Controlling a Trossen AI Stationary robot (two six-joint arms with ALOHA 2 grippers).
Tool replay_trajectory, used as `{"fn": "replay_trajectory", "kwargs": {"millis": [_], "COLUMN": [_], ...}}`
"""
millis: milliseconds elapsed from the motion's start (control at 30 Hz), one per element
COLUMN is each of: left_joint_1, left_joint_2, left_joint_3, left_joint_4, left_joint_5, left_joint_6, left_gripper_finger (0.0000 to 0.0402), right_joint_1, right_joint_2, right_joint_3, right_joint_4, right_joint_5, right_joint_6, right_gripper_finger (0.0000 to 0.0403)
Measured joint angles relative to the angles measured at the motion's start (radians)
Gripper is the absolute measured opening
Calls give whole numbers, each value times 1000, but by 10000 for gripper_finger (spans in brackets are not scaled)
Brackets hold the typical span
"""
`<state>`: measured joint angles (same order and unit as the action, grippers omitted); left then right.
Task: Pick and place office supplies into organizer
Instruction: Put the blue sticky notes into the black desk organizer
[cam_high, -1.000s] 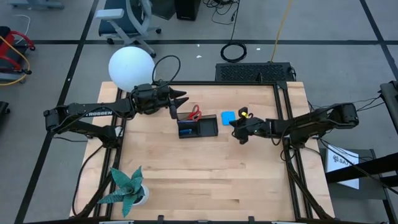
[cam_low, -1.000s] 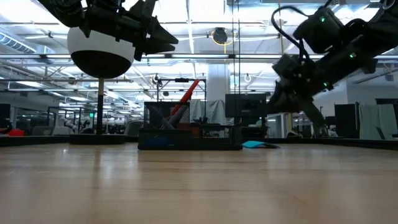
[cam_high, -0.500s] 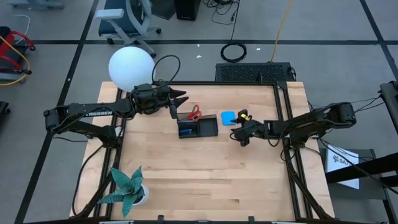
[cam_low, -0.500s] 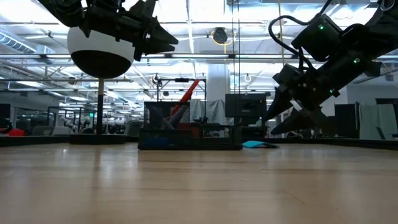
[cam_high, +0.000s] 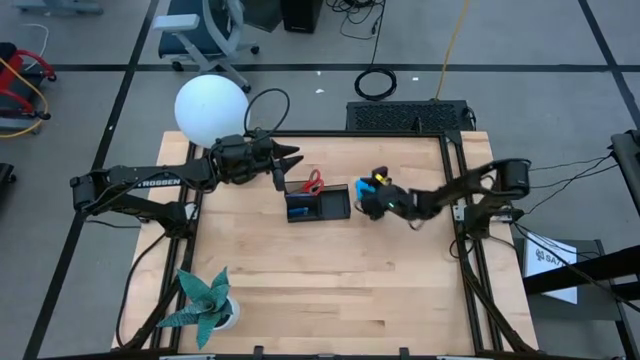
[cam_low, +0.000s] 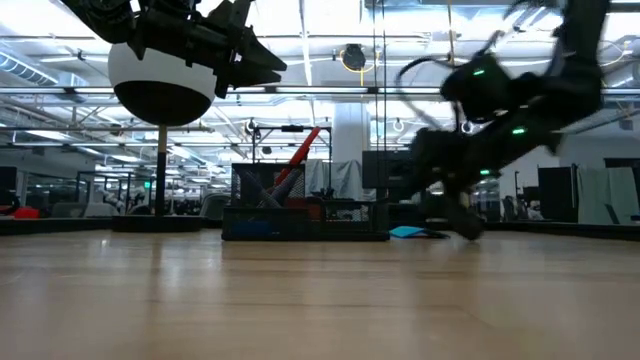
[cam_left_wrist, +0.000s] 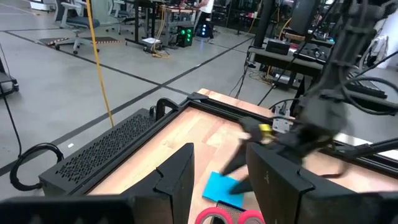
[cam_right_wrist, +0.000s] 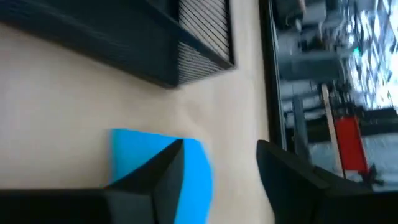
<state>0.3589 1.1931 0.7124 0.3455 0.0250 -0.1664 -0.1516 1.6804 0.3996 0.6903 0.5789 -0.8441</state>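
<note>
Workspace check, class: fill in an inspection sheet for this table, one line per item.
Surface: bare wooden table.
Job's things: black organizer holds red-handled scissors; blue pad lies flat beside it.
Clutter: green paper plant; white globe lamp.
Claws: left claw raised behind the organizer; right claw open over the pad.
Cables: coiled black cable on the floor.
Surroundings: office chair.
</note>
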Motion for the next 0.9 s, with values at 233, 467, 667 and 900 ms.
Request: {"fn": "replay_trajectory", "kwargs": {"millis": [233,467,667,900], "left_joint_1": [-15,-15,-15,-17], "left_joint_2": [0,0,0,0], "left_joint_3": [0,0,0,0], "left_joint_4": [16,19,17,18], "left_joint_5": [0,0,-1,-1], "left_joint_6": [14,15,15,14], "left_gripper_finger": [152,152,152,152], "right_joint_1": [-114,-77,-36,0], "right_joint_2": [84,-67,-246,-298], "right_joint_3": [123,111,113,113], "right_joint_4": [-294,-319,-485,-546], "right_joint_5": [-160,-159,-164,-165], "right_joint_6": [163,199,250,282], "right_gripper_finger": [17,2,28,98]}}
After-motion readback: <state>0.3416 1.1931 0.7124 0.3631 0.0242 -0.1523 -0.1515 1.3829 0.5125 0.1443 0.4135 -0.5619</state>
